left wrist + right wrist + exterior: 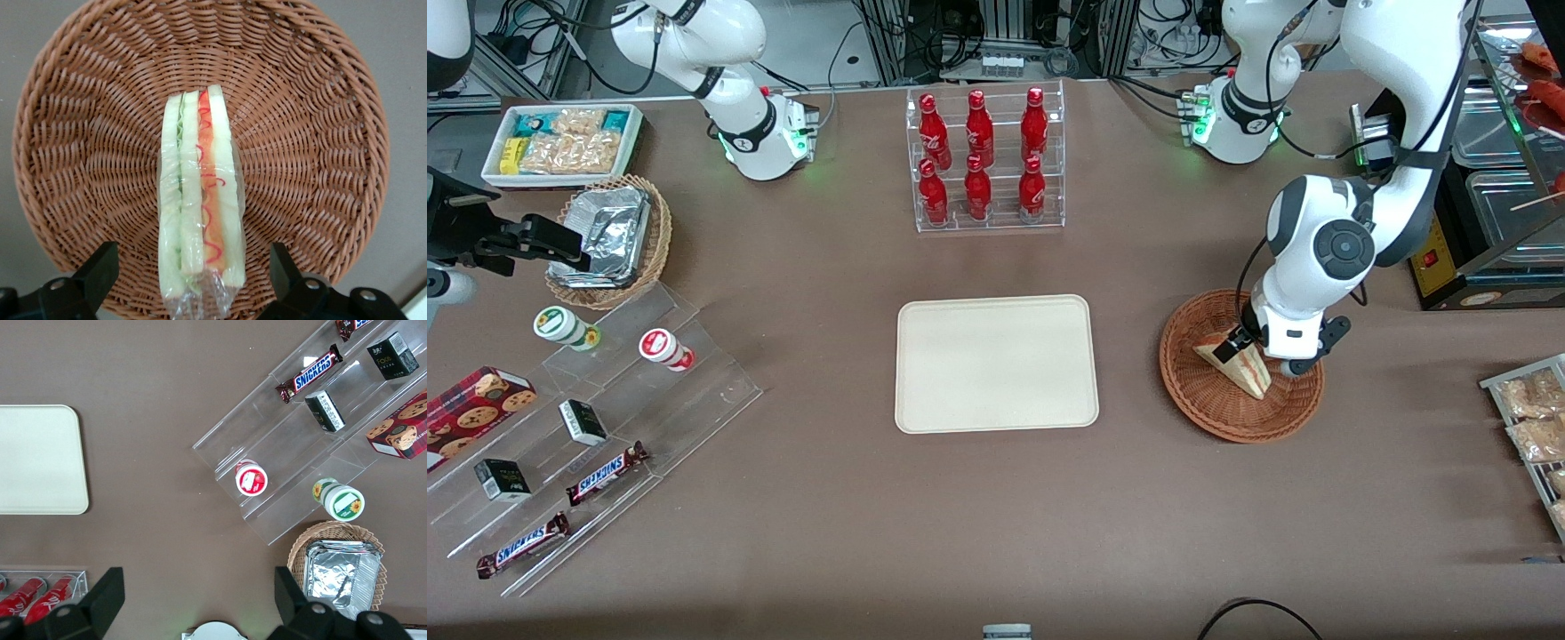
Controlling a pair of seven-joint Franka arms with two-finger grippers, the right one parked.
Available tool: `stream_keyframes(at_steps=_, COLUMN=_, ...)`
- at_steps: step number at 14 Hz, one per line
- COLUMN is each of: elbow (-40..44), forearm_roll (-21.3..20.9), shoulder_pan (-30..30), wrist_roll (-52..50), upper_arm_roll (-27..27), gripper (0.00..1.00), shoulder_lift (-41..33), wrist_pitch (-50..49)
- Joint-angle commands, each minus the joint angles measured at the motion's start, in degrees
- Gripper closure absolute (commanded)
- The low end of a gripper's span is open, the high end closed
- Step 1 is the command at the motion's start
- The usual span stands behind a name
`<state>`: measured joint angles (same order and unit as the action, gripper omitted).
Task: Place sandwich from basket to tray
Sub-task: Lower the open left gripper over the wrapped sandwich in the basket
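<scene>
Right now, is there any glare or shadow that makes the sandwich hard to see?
Front view: the gripper and arm partly cover the sandwich in the basket, lighting even. Left wrist view: sandwich sharp, slight sheen on its plastic wrap, open fingers dark on either side; no strong shadow.

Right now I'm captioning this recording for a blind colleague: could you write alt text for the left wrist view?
A wrapped triangular sandwich lies in the middle of a round reddish-brown wicker basket, its pale bread and its pink and green filling layers facing the camera. The open gripper hangs just above it, one black finger on either side, not touching it.
</scene>
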<state>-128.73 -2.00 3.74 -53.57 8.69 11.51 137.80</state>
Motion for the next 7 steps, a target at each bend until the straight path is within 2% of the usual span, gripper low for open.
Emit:
stream_keyframes(at_steps=1, elbow=-0.6, forearm_roll=0.2, shoulder_pan=0.2, wrist_roll=-1.2, upper_arm_roll=-0.1, gripper=0.00, shoulder_lift=0.6, wrist_pitch=1.4)
stream_keyframes(at_steps=7, elbow=-0.5, forearm_roll=0.2, shoulder_pan=0.2, wrist_roll=-1.2, upper_arm_roll=-0.1, gripper=0.01, shoulder_lift=2.7, wrist_pitch=3.4)
